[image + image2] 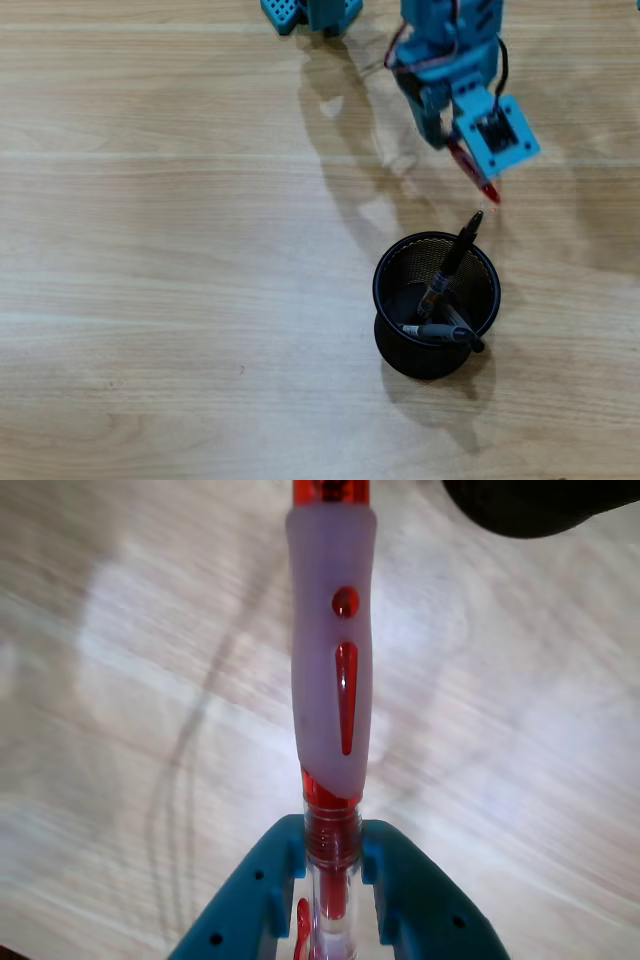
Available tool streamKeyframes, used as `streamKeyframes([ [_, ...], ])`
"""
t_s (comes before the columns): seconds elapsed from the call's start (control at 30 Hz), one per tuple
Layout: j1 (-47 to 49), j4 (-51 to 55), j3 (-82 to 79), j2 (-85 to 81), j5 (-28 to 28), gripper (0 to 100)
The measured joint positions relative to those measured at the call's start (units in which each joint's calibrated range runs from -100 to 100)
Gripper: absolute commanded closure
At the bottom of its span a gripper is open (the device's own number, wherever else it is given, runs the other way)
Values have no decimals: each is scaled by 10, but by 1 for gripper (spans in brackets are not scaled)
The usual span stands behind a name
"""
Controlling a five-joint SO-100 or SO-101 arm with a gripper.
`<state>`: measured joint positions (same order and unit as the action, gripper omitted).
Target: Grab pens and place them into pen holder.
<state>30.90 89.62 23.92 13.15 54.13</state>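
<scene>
A pale wood-grain counter (pixel 150 250) is filling the whole overhead view, its boards running left to right and catching soft glare; nothing of the room beyond is showing. At the top edge a blue base part (pixel 300 14) of the arm is peeking in, and shadows of the arm are falling across the wood below it.

The black mesh pen holder (pixel 388 268) is standing upright right of centre, with three dark pens (pixel 452 262) lying inside it: one is leaning up over the far rim, the other two are crossing near the bottom. Just above the holder, apart from it, the blue claw (pixel 470 168) is hanging over the counter with the red pen (pixel 481 184) sticking out of it, tip pointing down-right toward the holder's rim.

The wrist view is giving what the overhead view is hiding: the two blue fingers (pixel 250 900) are pinching the red pen (pixel 330 660) by its clear barrel, close on either side, and the pen's frosted grip with red inlays is reaching up the frame. The wood behind is looking blurred there. A dark rounded shape (pixel 530 505) is showing in the top right corner; what it is cannot be told.
</scene>
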Motion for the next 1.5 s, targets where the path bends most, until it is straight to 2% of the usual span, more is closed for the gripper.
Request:
streamKeyframes([
  [0.17, -13, 69, -1, -123, -7, 98],
  [0.43, -39, 74, -43, -244, -37, 98],
  [0.7, -61, 56, -96, -292, -83, 98],
  [1.07, -67, -188, -130, -290, -149, 98],
  [1.5, -72, -573, -194, -162, -154, 98],
])
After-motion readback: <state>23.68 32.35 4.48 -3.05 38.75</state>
